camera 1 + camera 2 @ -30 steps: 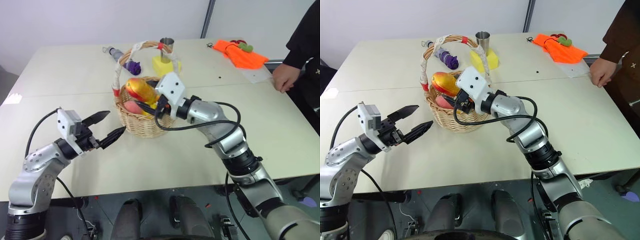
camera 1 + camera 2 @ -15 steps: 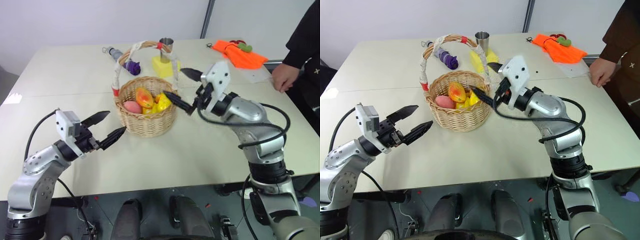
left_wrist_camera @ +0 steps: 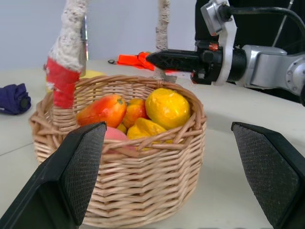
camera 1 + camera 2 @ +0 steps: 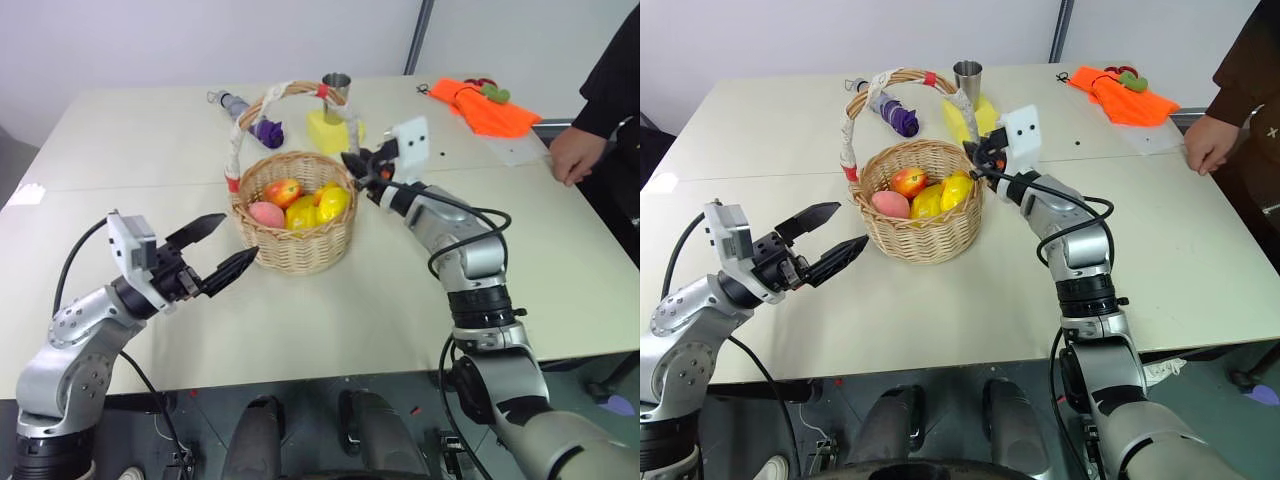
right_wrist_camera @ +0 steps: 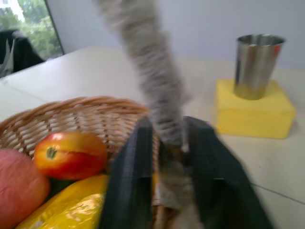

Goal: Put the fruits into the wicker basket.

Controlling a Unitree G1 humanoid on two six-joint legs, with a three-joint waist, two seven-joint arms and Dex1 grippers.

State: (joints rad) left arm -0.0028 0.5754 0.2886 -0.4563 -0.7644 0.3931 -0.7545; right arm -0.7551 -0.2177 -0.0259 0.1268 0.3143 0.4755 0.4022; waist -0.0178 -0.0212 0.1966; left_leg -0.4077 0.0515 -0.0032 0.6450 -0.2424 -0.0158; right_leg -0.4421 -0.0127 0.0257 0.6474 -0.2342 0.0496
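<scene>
The wicker basket (image 4: 300,240) is seen standing on the table (image 4: 120,150), slightly beyond the middle, with its tall handle (image 4: 262,104) arching over it. Inside the basket the pink peach (image 4: 265,214) is found against the near-left wall, and the orange-red mango (image 4: 284,191) lies just behind it; several yellow fruits (image 4: 332,203) are packed beside these on the right side. The right gripper (image 4: 362,166) is positioned at the basket's right rim, and its two black fingers (image 5: 128,191) are closed around the lower end of the handle where it meets the rim (the wrist view shows the wrapped handle pinched between them). The left gripper (image 4: 218,248) is held above the table at the near-left of the basket, apart from it, with its fingers (image 3: 78,167) spread wide and nothing between them; it is pointed toward the basket. Behind the basket a yellow block (image 4: 325,130) is seen with a metal cup (image 4: 335,86) standing on it, and a purple item (image 4: 266,133) lies to the left of the block, close to the far side of the handle. An orange cloth (image 4: 480,105) is laid at the far-right corner of the table. A person's hand (image 4: 566,155) rests at the right edge of the table, well apart from the basket.
</scene>
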